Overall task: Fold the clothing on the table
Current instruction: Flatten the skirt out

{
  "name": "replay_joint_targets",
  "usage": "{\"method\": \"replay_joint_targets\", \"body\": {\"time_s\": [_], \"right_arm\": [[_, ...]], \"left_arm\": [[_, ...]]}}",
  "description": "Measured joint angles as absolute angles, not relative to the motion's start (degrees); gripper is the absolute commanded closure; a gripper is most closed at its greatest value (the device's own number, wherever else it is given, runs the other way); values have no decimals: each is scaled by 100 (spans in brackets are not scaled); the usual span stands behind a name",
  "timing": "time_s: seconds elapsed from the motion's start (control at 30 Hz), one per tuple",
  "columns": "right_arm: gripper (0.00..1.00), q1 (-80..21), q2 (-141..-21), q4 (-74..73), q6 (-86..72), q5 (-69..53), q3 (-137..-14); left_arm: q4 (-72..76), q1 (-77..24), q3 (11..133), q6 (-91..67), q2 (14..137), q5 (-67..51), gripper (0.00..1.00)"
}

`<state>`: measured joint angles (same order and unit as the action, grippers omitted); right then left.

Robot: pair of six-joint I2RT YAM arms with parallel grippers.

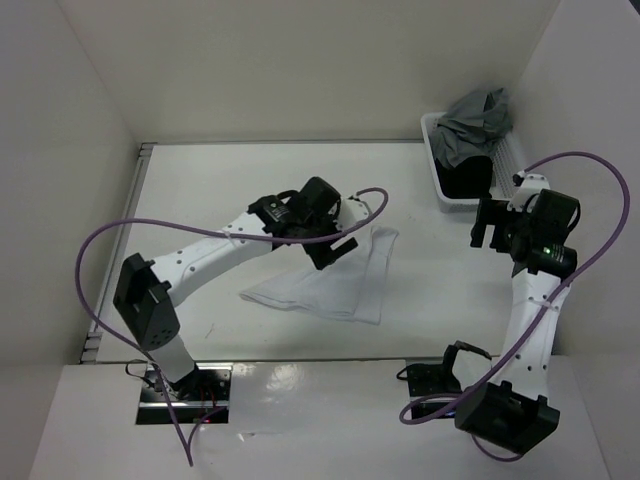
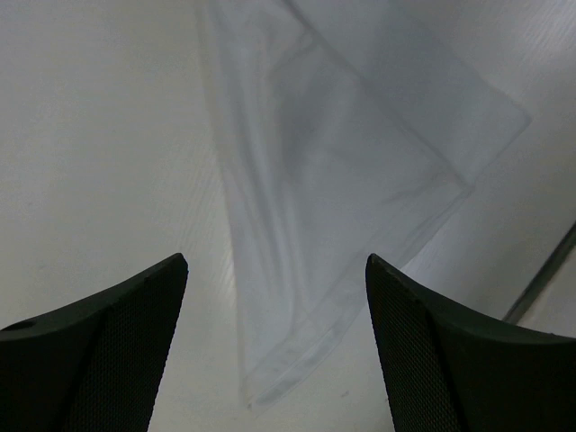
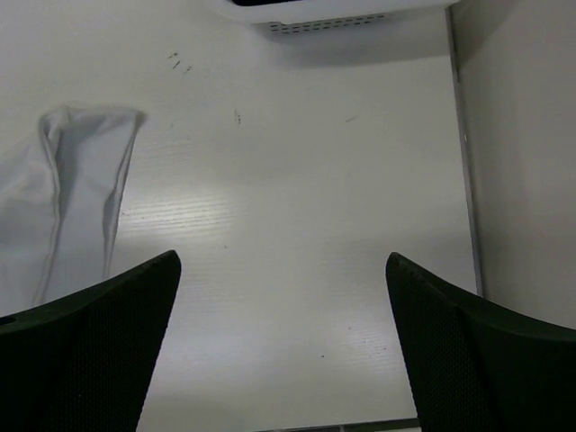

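clothing (image 2: 342,171) under l gripper (image 2: 274,265); jaws apart

Plain white clothing (image 1: 330,290), white table (image 1: 250,185), grey garment (image 1: 475,125) in white basket (image 1: 437,170).

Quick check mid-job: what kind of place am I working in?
Probably a lab test cell: white panels enclose the table, two robot arms are mounted at its edge, and a basket holds garments.
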<state>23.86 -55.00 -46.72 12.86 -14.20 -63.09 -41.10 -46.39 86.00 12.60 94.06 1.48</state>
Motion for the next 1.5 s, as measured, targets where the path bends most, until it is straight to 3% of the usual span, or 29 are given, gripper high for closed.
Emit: {"method": "replay_joint_targets", "body": {"time_s": [0.13, 0.4, 1.1, 1.43, 1.5], "right_arm": [[1, 2731, -5349, -4637, 1203, -1472, -6173], [1, 3068, -5103, -4633, 1140, -1531, -6145], [1, 3179, -5076, -4589, 1092, -1551, -6069], [1, 3179, -5085, -4587, 1092, -1551, -6069], [1, 3179, -5087, -4587, 1092, -1551, -6069]], "left_arm": [[-3929, -4786, 8969, 810, 9937, -593, 15], [-3616, -4956, 8440, 56, 10554, -1181, 13], [-3330, -5889, 8477, -770, 11618, -613, 23], [-3286, -5881, 8790, -794, 11887, -320, 44], [-3291, -5881, 8803, -794, 11893, -266, 55]]}}
